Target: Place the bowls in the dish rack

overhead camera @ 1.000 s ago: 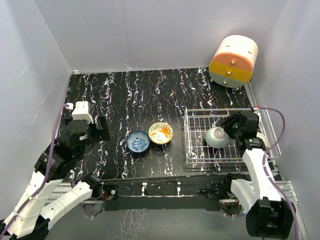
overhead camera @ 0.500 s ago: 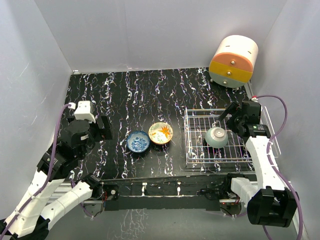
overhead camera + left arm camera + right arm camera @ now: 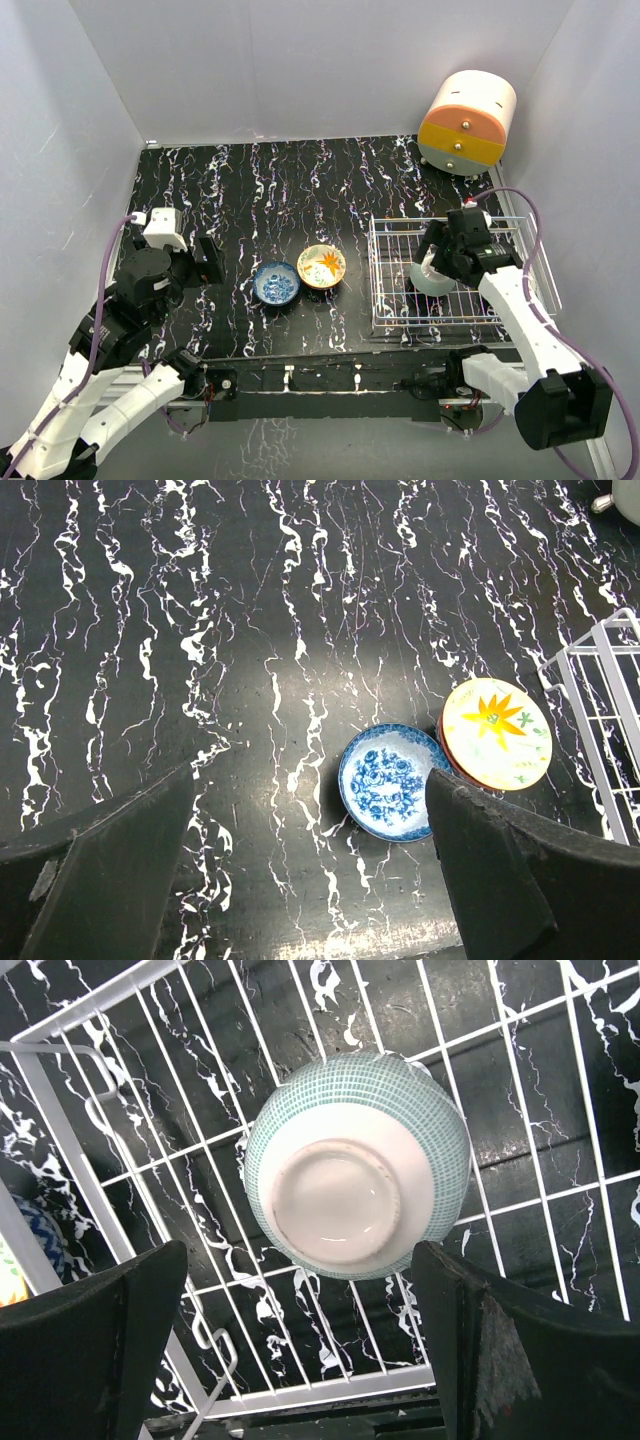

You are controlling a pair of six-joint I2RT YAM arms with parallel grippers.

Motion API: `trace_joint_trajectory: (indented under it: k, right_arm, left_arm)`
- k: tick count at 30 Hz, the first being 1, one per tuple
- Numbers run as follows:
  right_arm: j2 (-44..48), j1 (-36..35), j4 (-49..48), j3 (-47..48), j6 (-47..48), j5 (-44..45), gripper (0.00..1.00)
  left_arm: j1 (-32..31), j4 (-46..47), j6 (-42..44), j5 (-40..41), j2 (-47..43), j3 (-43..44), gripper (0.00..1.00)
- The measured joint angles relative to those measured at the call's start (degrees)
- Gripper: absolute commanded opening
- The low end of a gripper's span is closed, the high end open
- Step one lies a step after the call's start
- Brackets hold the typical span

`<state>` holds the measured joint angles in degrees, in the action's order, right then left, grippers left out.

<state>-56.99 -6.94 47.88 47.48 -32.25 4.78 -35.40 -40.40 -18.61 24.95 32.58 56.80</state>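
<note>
Altogether there are three bowls, one rack, one drawer unit and two robot hands.

The white wire-grid dish rack point(image 3: 373, 290) sits at the right side of the black surface with white streaks point(image 3: 250, 190). One bowl is in the rack: a round green-checked bowl with a pale base point(image 3: 357, 1165), and it lies upside down on the wires.

The other two bowls sit side by side near the middle of the top view, on the surface just left of the rack. One is a small round blue-and-white flower bowl point(image 3: 276, 283). The other is a round yellow bowl with an orange flower inside point(image 3: 322, 266), and it is the one closer to the rack.

The round cream-and-orange drawer unit point(image 3: 466, 122) stands in the upper right corner, well apart from the bowls.

The right hand point(image 3: 437, 262) hangs over the rack, right above the green-checked bowl. Its fingers are spread as wide as they go and it holds nothing.

The left hand point(image 3: 310, 810) is at the left of the top view, above the surface. Its fingers are wide apart too, and it holds nothing. In its own camera the blue bowl shows between the fingers.
</note>
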Motion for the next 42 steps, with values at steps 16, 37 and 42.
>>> trace_joint_trajectory:
  k: [16, 37, 42]
  right_arm:
    - [-8.00, -5.11, 1.57, 5.14, -0.61, 12.37, 0.93]
    - [-7.48, -5.11, -2.05, 2.29, -0.63, 11.65, 0.75]
    - [-8.59, -5.11, -2.56, 2.27, -0.68, 12.04, 0.75]
  left_arm:
    - [0.00, -2.73, 0.00, 0.17, -0.55, 0.74, 0.97]
    - [0.00, -4.63, -0.72, 0.98, -0.59, 1.77, 0.97]
    - [0.00, -4.63, -0.94, 0.98, -1.18, 1.77, 0.97]
